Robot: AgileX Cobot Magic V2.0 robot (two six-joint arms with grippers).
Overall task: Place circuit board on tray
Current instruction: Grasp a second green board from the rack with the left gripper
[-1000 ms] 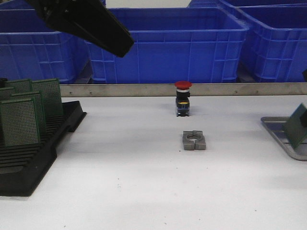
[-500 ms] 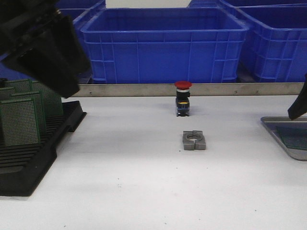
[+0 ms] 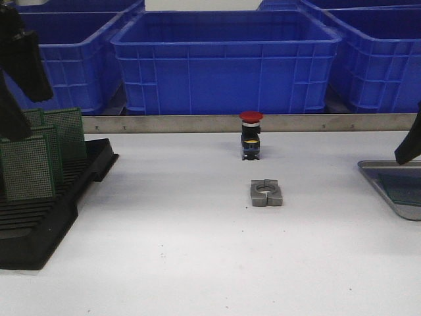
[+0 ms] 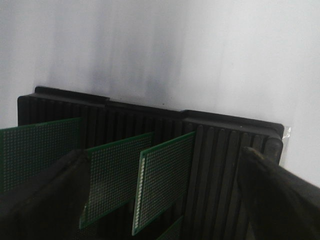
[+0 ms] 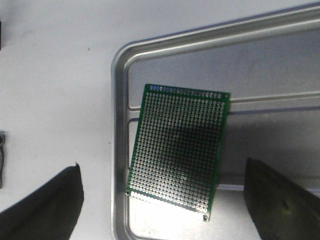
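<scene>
A green perforated circuit board (image 5: 179, 151) lies flat in the corner of the silver-grey ridged tray (image 5: 120, 125). The tray (image 3: 381, 187) shows at the front view's right edge, with the board (image 3: 404, 189) in it. My right gripper (image 5: 162, 200) is open and empty above the board, a finger (image 5: 282, 200) on each side, not touching it. My left gripper (image 4: 162, 195) is open over the black slotted rack (image 4: 225, 150), astride upright green boards (image 4: 162, 180). In the front view the left arm (image 3: 16, 66) hangs above the rack (image 3: 46, 210).
A grey metal clamp block (image 3: 266, 193) and a red-capped push button (image 3: 250, 135) stand mid-table. Blue plastic crates (image 3: 223, 59) line the back behind a metal rail (image 3: 197, 123). Several boards (image 3: 26, 168) stand in the rack.
The right gripper let go of the board, which now lies flat in the tray. The left arm swung left and down over the rack.
</scene>
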